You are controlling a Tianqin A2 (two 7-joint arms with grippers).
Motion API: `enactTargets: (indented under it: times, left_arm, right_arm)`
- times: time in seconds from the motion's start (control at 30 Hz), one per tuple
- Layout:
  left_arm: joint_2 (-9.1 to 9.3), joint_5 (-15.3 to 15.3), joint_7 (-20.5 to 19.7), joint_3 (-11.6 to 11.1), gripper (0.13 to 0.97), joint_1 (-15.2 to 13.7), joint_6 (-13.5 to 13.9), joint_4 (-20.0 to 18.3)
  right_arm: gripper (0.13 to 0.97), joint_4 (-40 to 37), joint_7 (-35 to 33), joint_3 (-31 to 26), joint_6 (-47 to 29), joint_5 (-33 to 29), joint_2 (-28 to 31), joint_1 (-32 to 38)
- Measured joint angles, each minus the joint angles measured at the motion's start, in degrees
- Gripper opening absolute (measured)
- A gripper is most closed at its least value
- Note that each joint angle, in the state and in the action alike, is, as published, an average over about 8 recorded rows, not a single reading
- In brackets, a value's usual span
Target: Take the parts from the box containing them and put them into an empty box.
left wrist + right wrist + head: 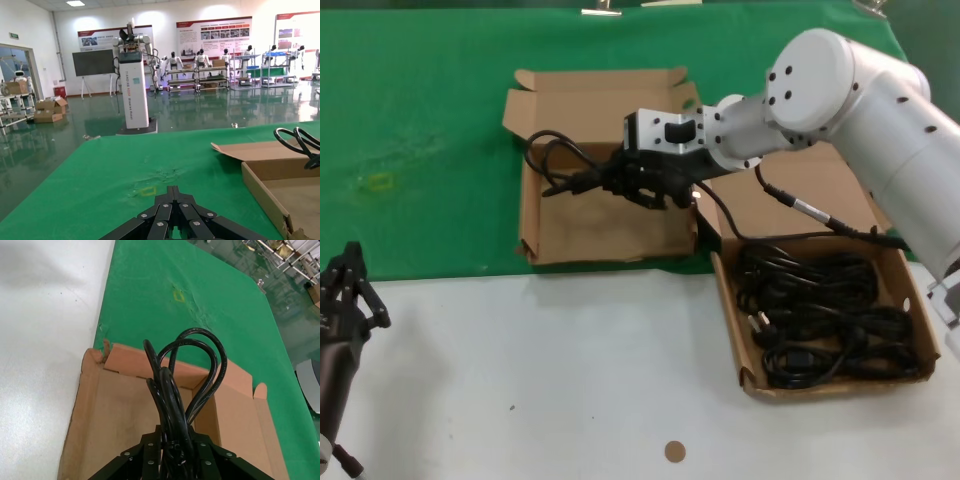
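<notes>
- Head view: I see my right gripper reaching across over the squarish brown cardboard box with taller walls, which lies on the green cloth. Its fingers are clamped on a black coiled power cable bundle held above the box's tray, with the loops sticking out towards the box's left wall.
- Head view: the low brown cardboard box with the uneven front wall sits on the right, just beside the squarish one, mostly on the white table. The remaining black cable bundles lie in a heap inside it.
- Head view: my left gripper is parked at the left edge of the table, well apart from both boxes. A small brown round disc lies on the white surface near the front.
- Left wrist view: the left gripper's black fingers meet at a closed point above the green cloth. The squarish box's wall and the cable loops show off to one side.
- Right wrist view: the right gripper's fingers pinch the black bundle tightly. The loops fan out over the squarish box's bare cardboard floor.
</notes>
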Motion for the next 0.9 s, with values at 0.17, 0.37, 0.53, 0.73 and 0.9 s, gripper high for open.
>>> enactTargets:
  times: [0.17,0.37,0.53,0.73,0.9]
  left_arm:
    - [0.00,0.0,0.0,0.0,0.144,0.0,0.0,0.0]
    - [0.00,0.0,0.0,0.0,0.144,0.0,0.0,0.0]
    - [0.00,0.0,0.0,0.0,0.144,0.0,0.0,0.0]
    - [0.00,0.0,0.0,0.0,0.144,0.0,0.0,0.0]
    - [0.00,0.0,0.0,0.0,0.146,0.0,0.0,0.0]
  right_arm:
    - [0.249,-1.5,-1.0,-0.1,0.4,0.2,-0.2,0.3]
    - [0.291,-2.3,-1.7,0.0,0.7,0.6,-0.2,0.6]
    - [0.360,-2.2,-2.4,0.4,0.8,1.3,0.3,0.5]
    - [0.466,-1.1,-3.3,1.0,0.5,2.4,1.4,-0.2]
    - [0.559,-0.7,-3.5,1.2,0.5,2.7,1.7,-0.4]
